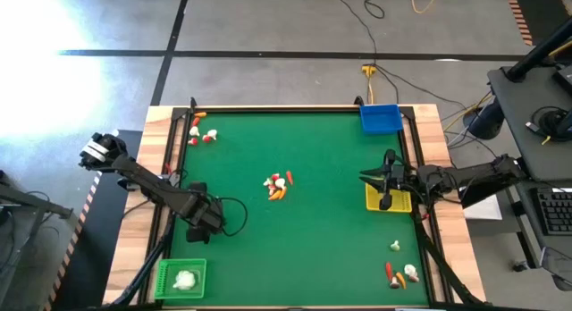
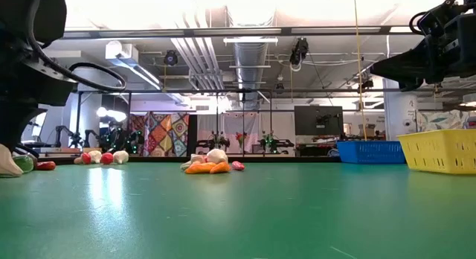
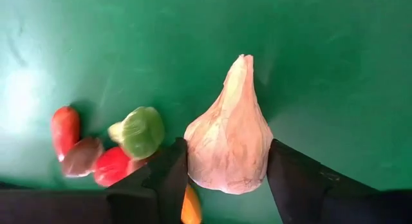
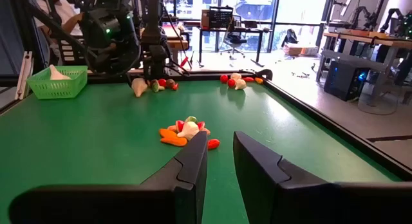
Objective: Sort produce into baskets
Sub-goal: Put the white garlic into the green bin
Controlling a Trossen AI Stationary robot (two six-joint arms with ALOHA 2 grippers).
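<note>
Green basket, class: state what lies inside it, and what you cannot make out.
Inside the green basket lies a whitish garlic-like bulb. Whether anything smaller lies under it, or behind the latticed walls, cannot be seen.
</note>
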